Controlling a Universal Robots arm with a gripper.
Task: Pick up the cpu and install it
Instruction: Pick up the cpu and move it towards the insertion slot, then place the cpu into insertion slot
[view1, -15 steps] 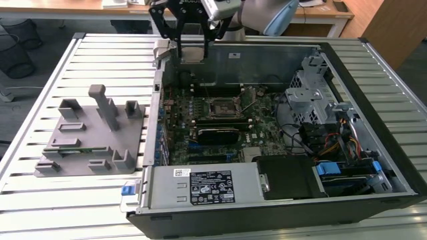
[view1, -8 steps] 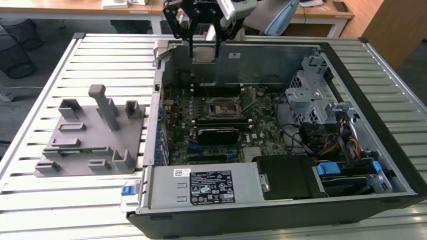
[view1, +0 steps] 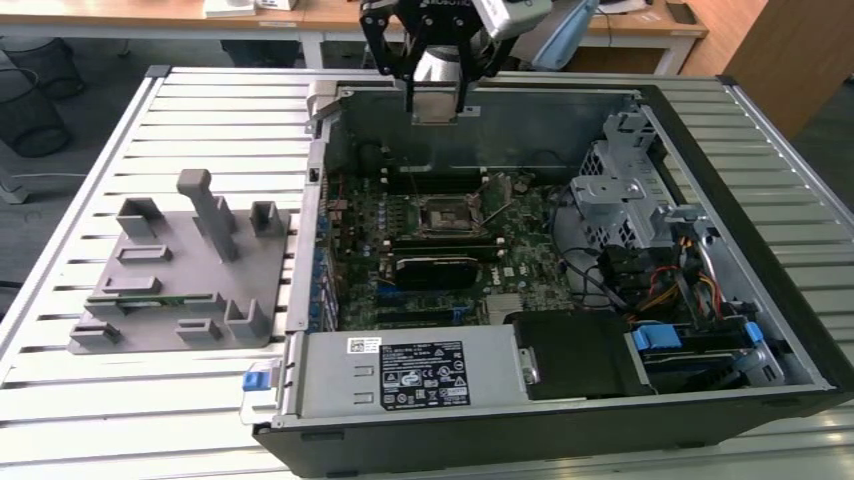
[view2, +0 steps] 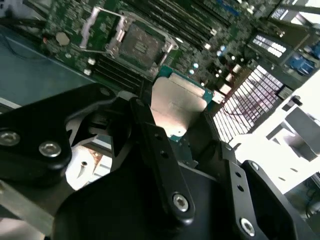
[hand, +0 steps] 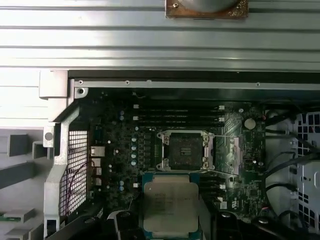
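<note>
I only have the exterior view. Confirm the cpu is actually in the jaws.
Observer: Confirmed. In the second wrist view the cpu sits clamped between the jaws, with its silvery top and a thin green edge showing.
Operator: Report the socket's state.
Observer: In the first wrist view the socket is uncovered and holds no chip. The cpu is apart from it, not seated.
</note>
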